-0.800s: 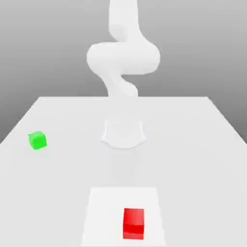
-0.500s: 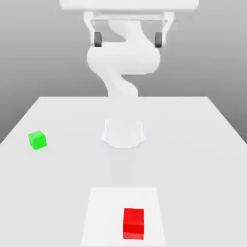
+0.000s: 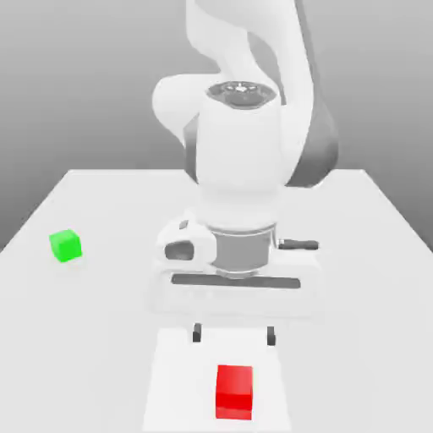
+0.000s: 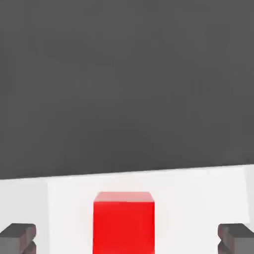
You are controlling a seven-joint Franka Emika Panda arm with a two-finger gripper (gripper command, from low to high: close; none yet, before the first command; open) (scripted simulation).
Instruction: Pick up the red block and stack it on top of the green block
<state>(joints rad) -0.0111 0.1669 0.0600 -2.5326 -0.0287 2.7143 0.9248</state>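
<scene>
**Gripper Lowered Above the Red Block, Fingers Spread Wide**

Exterior view: The gripper (image 3: 233, 335) is seen pointing down at the bench (image 3: 355, 254), its two dark fingertips (image 3: 196, 334) set wide apart with nothing held between them. The red block (image 3: 234, 391) is located on a lighter square patch (image 3: 173, 372) at the near edge of the bench, just in front of the fingertips and apart from them. The green block (image 3: 65, 245) is located close to the bench edge at the exterior view's left, well apart from the red block and the gripper.

Hand view: The red block (image 4: 123, 222) is shown centred between the two fingertips (image 4: 19, 237), with a clear gap on either side. The lighter patch (image 4: 69, 208) is visible beneath it.
</scene>
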